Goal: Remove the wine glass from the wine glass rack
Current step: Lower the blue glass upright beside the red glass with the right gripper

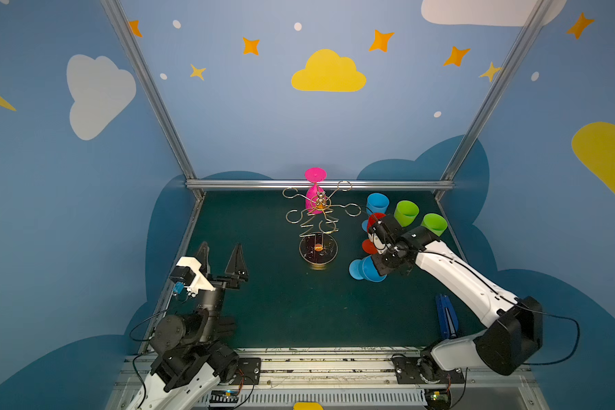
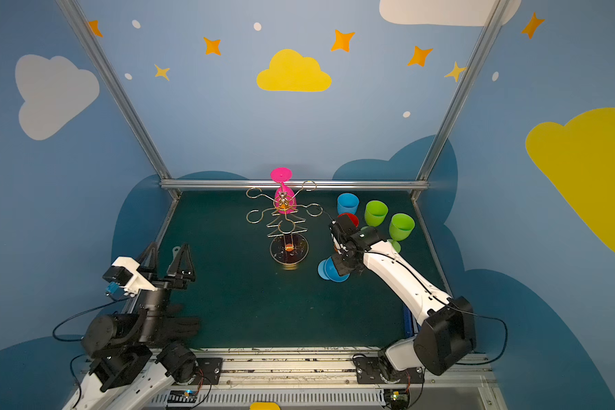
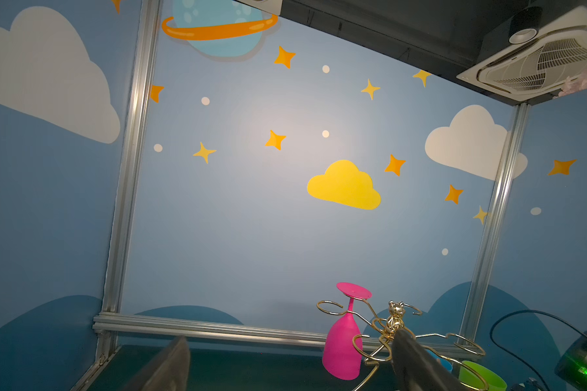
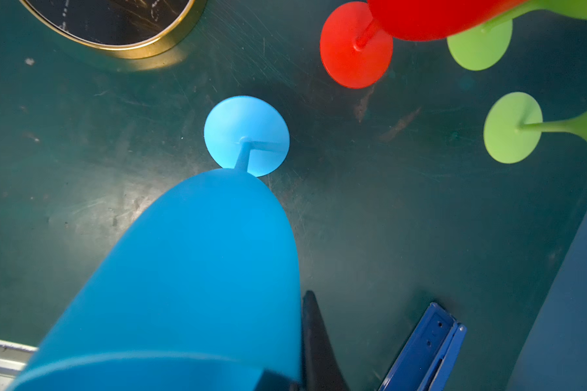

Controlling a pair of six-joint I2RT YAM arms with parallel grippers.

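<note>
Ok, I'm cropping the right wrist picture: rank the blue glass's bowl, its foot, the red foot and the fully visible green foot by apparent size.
Largest: blue glass's bowl, as it is nearest the camera.
Next: blue foot and red foot, about alike, not ranked.
Smallest: green foot.

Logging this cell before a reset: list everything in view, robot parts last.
gold wire wine glass rack: 1, gold, dark disc base, centre
matte pink wine glass: 1, pink, hanging inverted on rack
upright matte blue wine glass: 1, blue, right of rack
gripped matte blue wine glass: 1, blue, nearer, right of rack
matte red wine glass: 1, red, between the blue ones
matte green wine glasses: 2, green, far right
flat blue metal bar: 1, blue, near right edge
left gripper: 1, black, open, near left
right gripper: 1, black, shut on blue glass
</note>
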